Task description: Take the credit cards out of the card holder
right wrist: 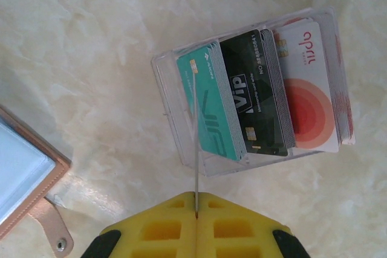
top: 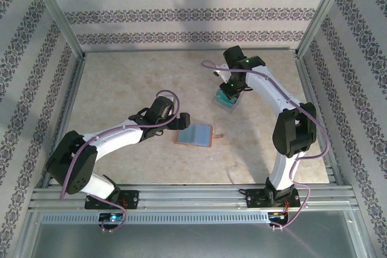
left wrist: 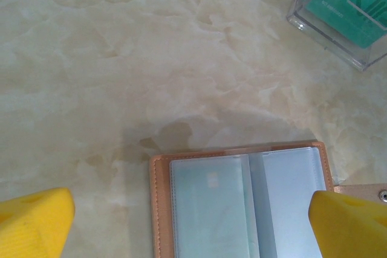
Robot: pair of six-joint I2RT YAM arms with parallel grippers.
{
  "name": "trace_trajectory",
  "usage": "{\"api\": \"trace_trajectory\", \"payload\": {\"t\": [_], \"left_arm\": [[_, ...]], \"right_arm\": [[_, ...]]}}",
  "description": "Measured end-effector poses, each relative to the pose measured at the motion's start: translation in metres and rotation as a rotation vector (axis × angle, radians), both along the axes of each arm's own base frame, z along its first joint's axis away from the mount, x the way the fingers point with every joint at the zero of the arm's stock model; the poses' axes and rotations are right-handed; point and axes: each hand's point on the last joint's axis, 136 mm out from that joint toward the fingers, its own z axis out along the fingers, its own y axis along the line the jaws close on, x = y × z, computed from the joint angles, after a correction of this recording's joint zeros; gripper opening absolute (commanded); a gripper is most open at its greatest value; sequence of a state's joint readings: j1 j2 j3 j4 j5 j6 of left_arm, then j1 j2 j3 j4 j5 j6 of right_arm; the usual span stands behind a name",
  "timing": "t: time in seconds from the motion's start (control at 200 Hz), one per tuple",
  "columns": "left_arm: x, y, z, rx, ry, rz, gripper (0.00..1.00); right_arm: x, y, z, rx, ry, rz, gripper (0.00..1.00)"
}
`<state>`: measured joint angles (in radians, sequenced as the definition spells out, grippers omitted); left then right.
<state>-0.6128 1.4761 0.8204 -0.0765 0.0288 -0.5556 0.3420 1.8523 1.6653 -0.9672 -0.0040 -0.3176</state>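
Observation:
The salmon-pink card holder [top: 195, 135] lies open and flat on the table, its greyish clear pockets [left wrist: 242, 203] facing up. My left gripper [top: 178, 122] hovers just above its left half, jaws wide open [left wrist: 193, 219] with nothing between them. My right gripper [top: 228, 92] is shut [right wrist: 196, 209] on a thin credit card [right wrist: 196, 149], seen edge-on, which reaches down over the near-left corner of a clear box [right wrist: 181, 119]. In that box stand stacks of teal [right wrist: 211, 113], dark [right wrist: 254, 95] and white-and-red [right wrist: 308, 95] credit cards.
The clear box [top: 225, 102] sits on the marble-patterned table right of centre, beyond the card holder. The holder's strap with its snap [right wrist: 51, 228] sticks out to the right. Patterned walls and metal frame rails enclose the table.

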Motion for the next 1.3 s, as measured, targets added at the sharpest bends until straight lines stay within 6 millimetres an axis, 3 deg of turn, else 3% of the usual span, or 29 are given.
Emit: {"api": "trace_trajectory", "payload": {"t": [0.844,1.299], "left_arm": [[0.001,0.008,-0.002,0.012,0.004,0.017,0.99],[0.001,0.011,-0.003,0.013,0.006,0.024,0.99]], "right_arm": [[0.021,-0.008,-0.045,-0.150,0.072,0.108,0.06],[0.021,-0.007,-0.049,-0.151,0.078,0.113,0.10]]}}
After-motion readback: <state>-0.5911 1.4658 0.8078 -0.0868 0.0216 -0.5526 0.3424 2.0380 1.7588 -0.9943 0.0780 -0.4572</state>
